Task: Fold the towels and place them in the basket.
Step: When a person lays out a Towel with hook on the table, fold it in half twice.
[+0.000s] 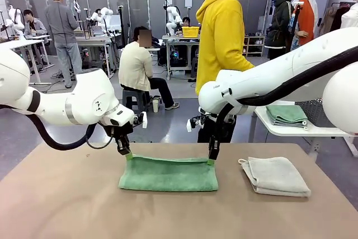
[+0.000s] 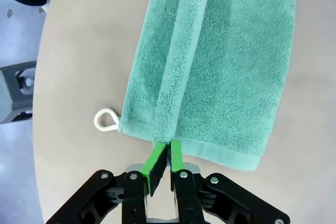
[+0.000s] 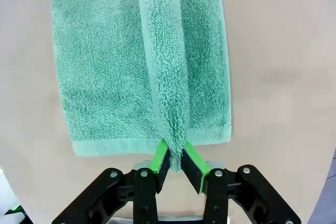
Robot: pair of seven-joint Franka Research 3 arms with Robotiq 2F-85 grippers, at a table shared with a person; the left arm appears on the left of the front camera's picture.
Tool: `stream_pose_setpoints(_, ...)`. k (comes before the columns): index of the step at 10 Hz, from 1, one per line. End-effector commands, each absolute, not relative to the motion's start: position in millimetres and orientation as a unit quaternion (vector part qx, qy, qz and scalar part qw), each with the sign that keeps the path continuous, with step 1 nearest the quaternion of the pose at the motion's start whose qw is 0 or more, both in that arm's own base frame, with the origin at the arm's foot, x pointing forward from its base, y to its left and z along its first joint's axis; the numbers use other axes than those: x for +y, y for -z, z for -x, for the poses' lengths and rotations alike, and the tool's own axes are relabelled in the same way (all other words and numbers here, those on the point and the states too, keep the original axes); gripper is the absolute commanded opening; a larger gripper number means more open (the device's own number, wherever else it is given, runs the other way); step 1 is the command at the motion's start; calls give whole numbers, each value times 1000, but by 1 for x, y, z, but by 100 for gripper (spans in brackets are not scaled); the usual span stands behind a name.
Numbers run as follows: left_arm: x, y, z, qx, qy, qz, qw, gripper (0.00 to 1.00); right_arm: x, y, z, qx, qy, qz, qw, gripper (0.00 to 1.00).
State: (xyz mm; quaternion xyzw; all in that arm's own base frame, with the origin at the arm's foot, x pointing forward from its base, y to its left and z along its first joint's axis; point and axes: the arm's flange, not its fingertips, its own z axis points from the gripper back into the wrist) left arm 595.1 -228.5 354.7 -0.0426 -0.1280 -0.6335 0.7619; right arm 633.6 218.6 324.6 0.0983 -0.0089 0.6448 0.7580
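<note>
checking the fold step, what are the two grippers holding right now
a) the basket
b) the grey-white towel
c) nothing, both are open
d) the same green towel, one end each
d: the left gripper and the right gripper each pinch a raised ridge of the green towel at opposite ends, while the grey-white towel lies apart, folded.

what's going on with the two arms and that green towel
Both robot arms are working on the green terry-cloth towel lying on the tan table. The left claw and the right claw each pinch one end of a raised ridge of cloth along its far side, apparently mid-fold. A pale grey-white towel lies folded on the table to the robot's right. A person in a yellow hoodie stands at the far side.
</note>
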Motion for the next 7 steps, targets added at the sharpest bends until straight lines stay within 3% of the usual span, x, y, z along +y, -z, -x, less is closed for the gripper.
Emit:
stream_pose_setpoints(1, -224, -350, -601, -145, 649, 45, 745, 14, 220, -324, -638, -27, -648, -85, 756, 16)
stream_pose_setpoints(2, -225, -350, -601, -149, 658, 47, 737, 46, 221, -321, -638, -37, -657, -80, 749, 39)
stream_pose_setpoints(3, -223, -349, -600, -148, 660, 39, 735, 50, 221, -320, -638, -40, -660, -75, 747, 66)
stream_pose_setpoints(4, -224, -349, -601, -147, 663, 35, 734, 81, 220, -322, -639, -44, -659, -70, 748, 90)
stream_pose_setpoints(5, -222, -351, -598, -149, 670, 34, 727, 86, 220, -324, -639, -46, -660, -66, 747, 100)
stream_pose_setpoints(6, -221, -354, -597, -150, 675, 33, 722, 100, 221, -326, -638, -48, -663, -63, 744, 100)
stream_pose_setpoints(7, -219, -357, -594, -150, 679, 28, 718, 100, 221, -329, -636, -49, -666, -60, 742, 100)
